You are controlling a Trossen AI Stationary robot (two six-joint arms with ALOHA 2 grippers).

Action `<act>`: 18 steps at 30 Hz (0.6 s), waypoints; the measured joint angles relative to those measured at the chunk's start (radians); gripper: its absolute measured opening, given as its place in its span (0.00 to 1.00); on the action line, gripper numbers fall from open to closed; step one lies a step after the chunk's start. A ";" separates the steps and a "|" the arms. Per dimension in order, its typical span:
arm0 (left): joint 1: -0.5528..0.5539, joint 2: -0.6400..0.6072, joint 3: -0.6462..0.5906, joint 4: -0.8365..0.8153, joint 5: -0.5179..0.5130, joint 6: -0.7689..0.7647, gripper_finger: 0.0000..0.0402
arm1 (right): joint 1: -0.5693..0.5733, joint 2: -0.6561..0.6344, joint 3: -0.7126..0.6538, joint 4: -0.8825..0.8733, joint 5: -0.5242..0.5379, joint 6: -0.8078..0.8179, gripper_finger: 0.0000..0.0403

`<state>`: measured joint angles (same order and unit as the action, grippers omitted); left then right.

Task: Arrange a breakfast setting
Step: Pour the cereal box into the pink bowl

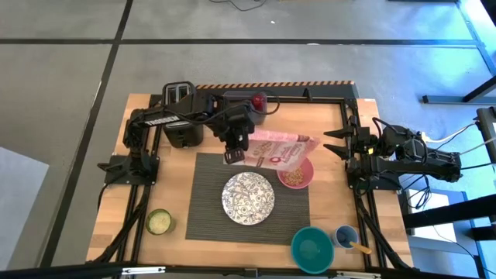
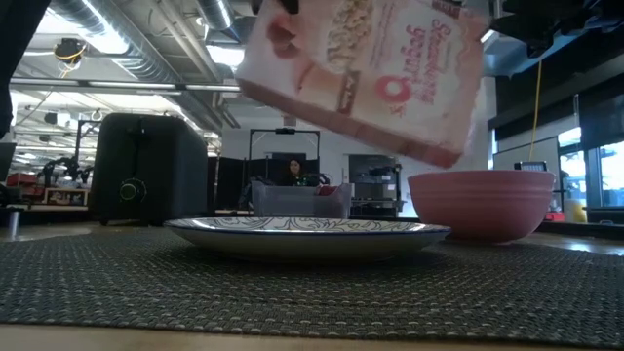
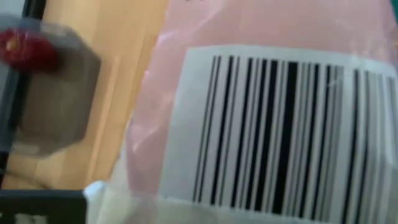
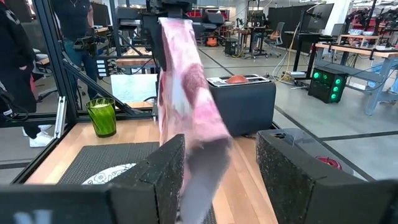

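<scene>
My left gripper (image 1: 236,153) is shut on a pink cereal package (image 1: 280,149), held tilted in the air over the pink bowl (image 1: 295,173), which holds cereal. The bowl stands on the far right part of the dark ribbed mat (image 1: 209,201). The patterned white plate (image 1: 248,196) lies on the mat's middle. The red apple (image 1: 256,101) sits on a grey holder at the far edge. A tan-handled spoon (image 1: 359,247) stands in a small blue cup (image 1: 346,235). My right gripper (image 1: 335,144) is open and empty at the table's right side. I see no bagel for certain. My left gripper holds the pink package by its end toward the table's left (image 1: 242,155), coming at it from above. The fingers themselves are hidden by the wrist and the package. The package is lifted clear and slants down, its free end (image 2: 439,151) just above the pink bowl (image 2: 478,203).
A black toaster (image 1: 182,116) stands at the far left. A green drinking glass is at the near left. The teal bowl (image 1: 310,248) is near the front edge beside the blue cup. People and benches show in the room behind.
</scene>
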<state>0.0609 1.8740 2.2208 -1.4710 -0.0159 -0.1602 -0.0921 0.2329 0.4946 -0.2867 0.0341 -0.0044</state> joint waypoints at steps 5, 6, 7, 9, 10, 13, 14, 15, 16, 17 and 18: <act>-0.003 0.000 0.000 -0.016 -0.005 0.004 0.43 | 0.000 0.000 0.000 0.000 0.000 0.000 0.46; -0.001 0.000 0.000 -0.010 -0.020 0.000 0.43 | 0.000 0.000 0.000 0.000 0.000 0.004 0.46; 0.000 0.000 0.000 -0.006 -0.029 -0.016 0.42 | 0.000 0.000 0.000 0.000 0.000 0.007 0.46; -0.002 0.000 0.000 -0.003 -0.019 0.016 0.42 | 0.000 0.000 0.000 0.000 0.000 0.010 0.46; -0.005 0.000 0.000 -0.010 -0.029 0.013 0.42 | 0.000 0.000 0.000 0.000 0.000 0.011 0.46; -0.004 0.000 0.000 -0.009 -0.007 0.003 0.42 | 0.000 0.000 0.000 0.003 0.000 0.016 0.46; -0.005 0.000 0.000 -0.007 -0.018 0.003 0.42 | 0.000 0.000 0.000 0.004 0.000 0.021 0.46; -0.004 0.000 0.000 -0.008 -0.030 0.007 0.42 | 0.000 0.000 0.000 0.004 0.000 0.023 0.46; -0.003 0.000 0.000 -0.008 -0.033 0.006 0.42 | 0.000 0.000 0.000 0.004 0.000 0.023 0.46; -0.004 0.000 0.000 -0.006 -0.032 0.010 0.42 | 0.000 0.000 0.000 0.004 0.000 0.023 0.46; -0.004 0.000 0.000 -0.007 -0.034 0.009 0.42 | 0.000 0.000 0.000 0.004 0.000 0.023 0.46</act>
<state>0.0573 1.8740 2.2204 -1.4778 -0.0504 -0.1510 -0.0923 0.2331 0.4946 -0.2827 0.0341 0.0189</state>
